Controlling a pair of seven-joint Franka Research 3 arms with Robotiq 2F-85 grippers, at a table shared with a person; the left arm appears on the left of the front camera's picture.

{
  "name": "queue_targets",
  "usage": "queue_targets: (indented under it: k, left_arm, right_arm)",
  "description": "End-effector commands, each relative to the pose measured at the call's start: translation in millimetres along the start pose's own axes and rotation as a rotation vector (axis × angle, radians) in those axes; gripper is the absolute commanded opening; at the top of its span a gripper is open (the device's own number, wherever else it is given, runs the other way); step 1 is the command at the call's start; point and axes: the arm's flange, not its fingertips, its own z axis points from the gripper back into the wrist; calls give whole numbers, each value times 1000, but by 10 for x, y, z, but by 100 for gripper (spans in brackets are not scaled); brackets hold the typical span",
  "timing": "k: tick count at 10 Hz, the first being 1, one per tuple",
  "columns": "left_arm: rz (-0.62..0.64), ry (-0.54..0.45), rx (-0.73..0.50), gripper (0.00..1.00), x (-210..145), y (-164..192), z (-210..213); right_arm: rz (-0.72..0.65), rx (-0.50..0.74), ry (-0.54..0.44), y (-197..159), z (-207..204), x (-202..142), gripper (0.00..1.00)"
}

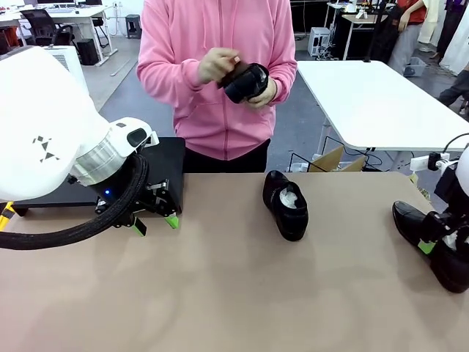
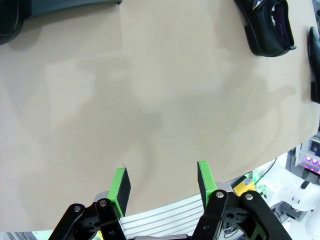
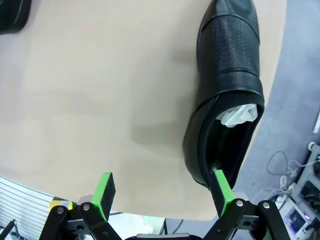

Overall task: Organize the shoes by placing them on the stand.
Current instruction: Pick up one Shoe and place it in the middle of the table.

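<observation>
Left pincer (image 1: 156,224): you've got its jaws apart at a moderate width, nothing between the pads, bare tabletop (image 1: 220,293) under it.

Right pincer (image 3: 162,192): jaws wide, nothing between them. First shoe (image 3: 227,85) lies on the table just outside one pad, with its heel end at that pad and its toe pointing away from the pincer. Can't tell if pad and heel touch.

Second shoe (image 1: 287,207) sits on the table between your two pincers, well apart from both, white stuffing showing.

Stand (image 1: 167,163) is just beyond the left pincer, on its far side.

Past the stand, the person's hands (image 1: 216,64) hold a third shoe (image 1: 247,81) in the air, well apart from both pincers.
</observation>
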Motion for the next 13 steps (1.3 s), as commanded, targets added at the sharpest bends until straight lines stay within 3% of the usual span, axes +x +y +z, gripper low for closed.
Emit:
queue_targets:
  k: [1,6,13]
  left_arm:
    - [0,5,0,71,16,9,8]
    - [0,5,0,71,16,9,8]
    - [0,5,0,71,16,9,8]
  right_arm:
    - [-24,-10,-5,-17,-99,23,100]
    - [-130,-31,-130,-209,-377,66,100]
    - [-137,-41,-57,-205,-665,78,100]
